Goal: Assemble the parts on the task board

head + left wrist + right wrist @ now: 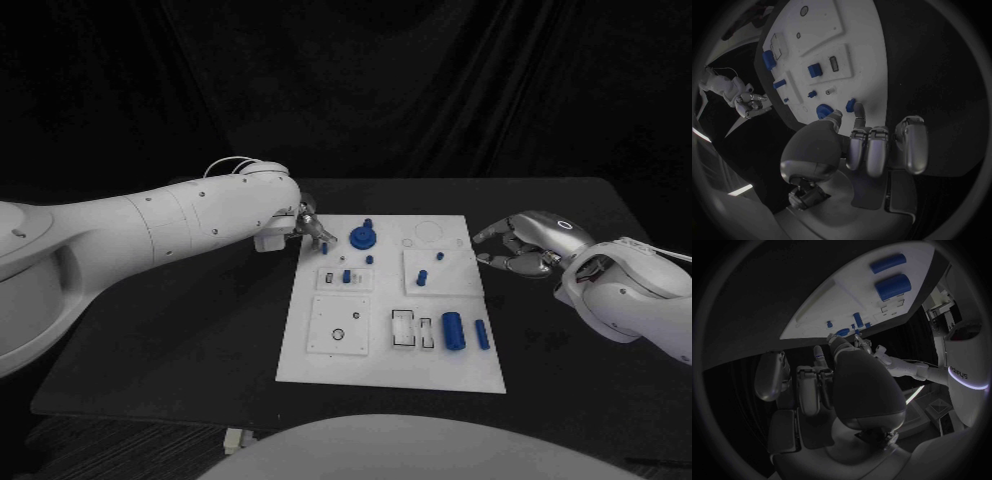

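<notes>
My left hand (306,226) sits at the board's (325,362) far left corner, fingertips right by a small blue peg (851,105) upright there. My right hand (522,245) hovers just off the board's right edge, fingers curled, holding nothing. Left is nearer.

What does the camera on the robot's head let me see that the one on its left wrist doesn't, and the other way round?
The head view takes in the whole task board, including the two blue cylinders lying near its front right, and most of the black table.

The left wrist view gives a close look at the left hand: its fingertips sit right by a small blue peg at the board's edge.

Both show the board, the round blue part near the left hand, and the right hand, which holds nothing.
</notes>
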Controlling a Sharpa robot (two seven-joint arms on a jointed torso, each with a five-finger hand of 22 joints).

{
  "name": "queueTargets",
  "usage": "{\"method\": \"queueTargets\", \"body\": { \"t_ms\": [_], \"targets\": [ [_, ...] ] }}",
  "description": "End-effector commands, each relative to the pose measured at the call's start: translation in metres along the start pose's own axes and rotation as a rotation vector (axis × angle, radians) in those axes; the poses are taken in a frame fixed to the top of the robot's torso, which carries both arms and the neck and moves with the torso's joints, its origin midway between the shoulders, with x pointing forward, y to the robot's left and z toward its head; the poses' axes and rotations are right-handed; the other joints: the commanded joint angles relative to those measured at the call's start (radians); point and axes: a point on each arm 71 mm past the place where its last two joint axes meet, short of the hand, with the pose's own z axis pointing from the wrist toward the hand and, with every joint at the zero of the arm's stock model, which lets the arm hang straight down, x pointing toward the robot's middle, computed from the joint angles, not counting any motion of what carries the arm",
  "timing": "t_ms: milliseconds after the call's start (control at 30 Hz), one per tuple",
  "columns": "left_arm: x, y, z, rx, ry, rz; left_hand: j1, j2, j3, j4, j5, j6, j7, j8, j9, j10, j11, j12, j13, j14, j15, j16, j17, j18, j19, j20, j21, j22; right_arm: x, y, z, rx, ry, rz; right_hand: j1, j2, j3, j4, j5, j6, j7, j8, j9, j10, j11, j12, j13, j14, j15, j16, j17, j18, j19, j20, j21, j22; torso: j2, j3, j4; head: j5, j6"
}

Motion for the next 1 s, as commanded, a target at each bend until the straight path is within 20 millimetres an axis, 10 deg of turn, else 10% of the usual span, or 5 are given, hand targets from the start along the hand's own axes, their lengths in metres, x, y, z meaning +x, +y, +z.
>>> {"method": "queueTargets", "body": {
  "t_ms": [33, 667, 1000],
  "targets": [
    [0.0033, -0.0022, 0.0011, 0.017, 0.02, 0.01, 0.013, 0.003, 0.002, -0.007, 0.008, -0.006, 0.001, 0.001, 0.002, 0.105, 0.003, 0.003, 0.263, 0.107, 0.002, 0.003, 0.263, 0.006, -0.005, 0.0, -0.006, 0.195, 0.0007, -0.0003, -0.0006, 0.004, -0.002, 0.0, 0.003, 0.0, 0.006, -0.002, 0.005, 0.009, -0.001, -0.006, -0.001, 0.106, 0.007, 0.003, 0.263, 0.106, 0.006, 0.003, 0.263, 0.019, -0.005, 0.004, -0.003, 0.166, 0.0, 0.0, -0.0001, -0.002, 0.0],
    [0.0065, -0.0041, 0.0021, 0.033, 0.028, 0.012, 0.056, 0.012, 0.014, -0.041, 0.086, -0.009, -0.001, -0.01, 0.005, 0.105, 0.002, 0.003, 0.263, 0.107, 0.002, 0.003, 0.263, 0.007, -0.008, 0.001, -0.01, 0.194, 0.0007, -0.0018, -0.0002, 0.01, -0.002, -0.002, 0.004, 0.0, 0.008, -0.004, 0.007, 0.01, -0.001, -0.006, -0.001, 0.106, 0.007, 0.003, 0.263, 0.106, 0.006, 0.003, 0.263, 0.019, -0.005, 0.004, -0.004, 0.166, 0.0, 0.0, 0.0003, -0.006, 0.0],
    [0.0059, -0.0048, 0.0023, 0.051, 0.018, 0.006, 0.111, 0.016, 0.058, -0.091, 0.217, -0.009, -0.008, -0.024, 0.005, 0.105, -0.004, 0.003, 0.263, 0.107, -0.003, 0.003, 0.263, 0.008, -0.009, -0.004, -0.012, 0.194, 0.0008, -0.0023, 0.0001, 0.013, -0.001, -0.003, 0.004, 0.0, 0.009, -0.004, 0.008, 0.01, -0.001, -0.007, -0.001, 0.106, 0.007, 0.003, 0.263, 0.106, 0.006, 0.003, 0.263, 0.019, -0.006, 0.004, -0.005, 0.165, 0.0, 0.0, -0.0001, -0.006, 0.0]
  ]
}}
